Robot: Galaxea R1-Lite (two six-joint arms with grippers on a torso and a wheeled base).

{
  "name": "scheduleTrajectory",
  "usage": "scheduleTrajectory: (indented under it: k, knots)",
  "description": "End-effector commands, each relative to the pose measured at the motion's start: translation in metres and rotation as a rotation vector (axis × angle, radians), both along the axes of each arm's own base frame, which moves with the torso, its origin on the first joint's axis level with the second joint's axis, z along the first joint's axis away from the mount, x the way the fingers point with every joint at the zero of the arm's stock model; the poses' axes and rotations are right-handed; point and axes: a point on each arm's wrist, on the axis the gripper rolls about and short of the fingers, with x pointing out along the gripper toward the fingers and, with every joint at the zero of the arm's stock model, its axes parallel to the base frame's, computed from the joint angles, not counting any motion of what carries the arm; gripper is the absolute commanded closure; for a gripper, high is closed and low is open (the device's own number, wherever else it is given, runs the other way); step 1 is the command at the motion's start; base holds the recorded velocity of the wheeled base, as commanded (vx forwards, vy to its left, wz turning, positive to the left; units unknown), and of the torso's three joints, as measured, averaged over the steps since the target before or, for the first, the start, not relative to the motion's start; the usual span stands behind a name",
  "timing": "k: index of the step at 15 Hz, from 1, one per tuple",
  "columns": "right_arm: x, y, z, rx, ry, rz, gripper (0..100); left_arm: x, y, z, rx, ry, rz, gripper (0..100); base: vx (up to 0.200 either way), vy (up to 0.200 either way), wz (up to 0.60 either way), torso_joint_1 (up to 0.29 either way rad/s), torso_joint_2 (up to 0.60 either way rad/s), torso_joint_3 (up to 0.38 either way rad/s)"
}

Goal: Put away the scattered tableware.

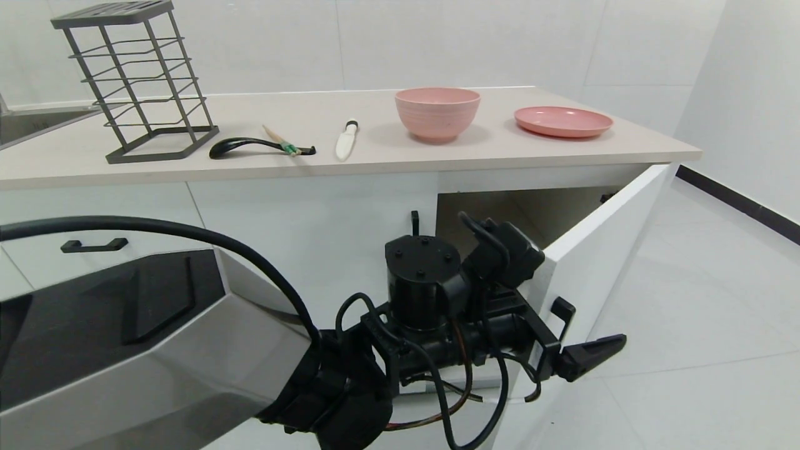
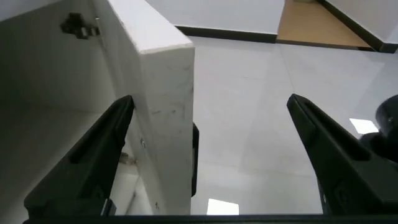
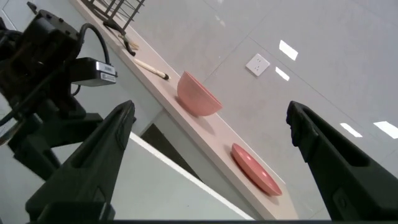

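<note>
Head view: left hand [image 1: 578,334] spread apart astride the open cabinet door [image 1: 600,250]; right hand [image 3: 211,111] also apart; bowl [image 1: 437,112], plate [image 1: 562,120] on worktop [image 1: 312,112].

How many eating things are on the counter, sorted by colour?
Pink: 2 (bowl, plate)
Black: 1 (spoon)
White: 1 (knife)
Wood-coloured: 1 (chopsticks, counted as one set)
Total: 5

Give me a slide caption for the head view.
Left gripper open astride the cabinet door; bowl, plate, spoon, chopsticks and knife sit on the counter.
</note>
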Motion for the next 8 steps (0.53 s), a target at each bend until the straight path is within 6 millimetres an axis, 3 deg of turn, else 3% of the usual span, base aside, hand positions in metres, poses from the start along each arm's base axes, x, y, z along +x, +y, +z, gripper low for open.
scheduleTrajectory:
  k: [1, 4, 8]
  knots:
    - [-0.001, 0.0, 0.0, 0.0, -0.001, 0.0, 0, -0.008, -0.005, -0.006, 0.013, 0.009, -0.02, 0, 0.0, 0.0, 0.0, 0.0, 0.0, 0.0]
    - [-0.001, 0.0, 0.0, -0.001, -0.004, 0.0, 0, -0.023, -0.017, -0.011, 0.014, 0.01, -0.068, 0, 0.0, 0.0, 0.0, 0.0, 0.0, 0.0]
    - [-0.006, 0.001, 0.003, -0.005, -0.027, 0.0, 0, -0.03, -0.023, -0.016, 0.022, 0.016, -0.088, 0, 0.0, 0.0, 0.0, 0.0, 0.0, 0.0]
